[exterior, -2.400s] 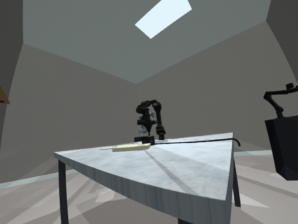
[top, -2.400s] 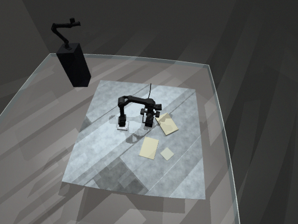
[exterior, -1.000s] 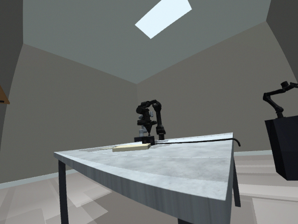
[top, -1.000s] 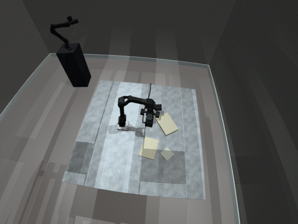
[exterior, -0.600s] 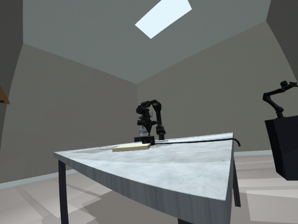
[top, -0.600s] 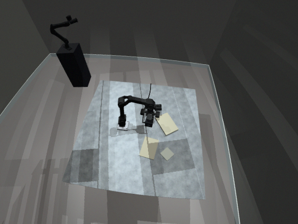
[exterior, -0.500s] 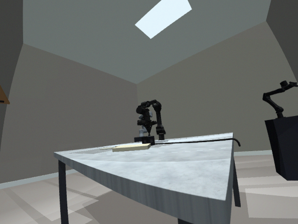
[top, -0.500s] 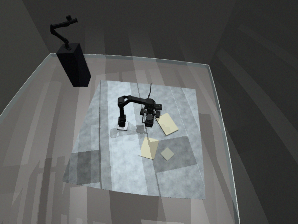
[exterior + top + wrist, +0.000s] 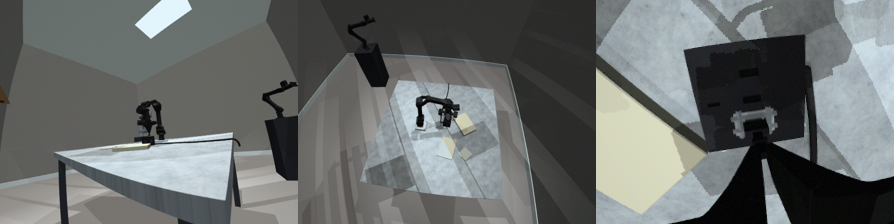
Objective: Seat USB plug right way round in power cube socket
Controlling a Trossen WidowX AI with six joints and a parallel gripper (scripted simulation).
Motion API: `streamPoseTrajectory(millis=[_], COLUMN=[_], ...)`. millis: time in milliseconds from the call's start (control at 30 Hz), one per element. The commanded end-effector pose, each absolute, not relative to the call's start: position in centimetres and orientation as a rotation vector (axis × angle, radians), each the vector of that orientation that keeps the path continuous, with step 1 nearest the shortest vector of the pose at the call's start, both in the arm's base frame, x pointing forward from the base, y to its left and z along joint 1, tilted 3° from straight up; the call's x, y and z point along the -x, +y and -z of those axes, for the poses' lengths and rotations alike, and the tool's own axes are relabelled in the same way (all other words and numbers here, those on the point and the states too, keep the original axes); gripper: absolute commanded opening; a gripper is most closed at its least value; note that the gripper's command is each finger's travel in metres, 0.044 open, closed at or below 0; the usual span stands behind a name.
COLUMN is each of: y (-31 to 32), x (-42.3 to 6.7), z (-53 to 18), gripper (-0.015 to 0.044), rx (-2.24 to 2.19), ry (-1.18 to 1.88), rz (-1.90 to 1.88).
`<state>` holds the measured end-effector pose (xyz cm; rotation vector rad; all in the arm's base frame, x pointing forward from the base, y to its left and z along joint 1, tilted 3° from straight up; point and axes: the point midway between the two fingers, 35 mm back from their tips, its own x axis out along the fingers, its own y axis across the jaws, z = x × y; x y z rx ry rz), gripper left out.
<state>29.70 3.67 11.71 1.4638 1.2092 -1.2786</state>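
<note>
The black power cube (image 9: 729,76) (image 9: 144,139) stands on the grey table (image 9: 423,171) (image 9: 175,163), right under my gripper. In the wrist view its top shows dark slots and one metal-rimmed USB socket (image 9: 737,123). The dark USB plug (image 9: 756,133) stands in that socket. My gripper (image 9: 761,151) (image 9: 149,131) (image 9: 446,121) points straight down and is shut on the plug. How deep the plug sits is hidden by the fingers. Its black cable (image 9: 200,141) (image 9: 448,90) (image 9: 810,116) runs off over the table's far edge.
Three cream flat boards lie near the cube: a thick one (image 9: 465,123) (image 9: 131,147) (image 9: 629,143) right beside it, and two thin ones (image 9: 447,148) (image 9: 465,153) further forward. A black pedestal (image 9: 371,65) (image 9: 283,145) with a second arm stands off the table.
</note>
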Motion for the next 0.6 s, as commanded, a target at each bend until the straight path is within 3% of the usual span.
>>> streamPoseTrajectory(millis=[0, 433, 567], y=[3.67, 3.67, 3.67], x=[-29.7, -29.7, -29.7], z=[-11.52, -11.52, -11.71], gripper=[0.0, 0.0, 0.0095], rx=[-1.462, -1.462, -1.464], ry=[1.211, 1.211, 1.209], rz=[1.279, 1.279, 1.278])
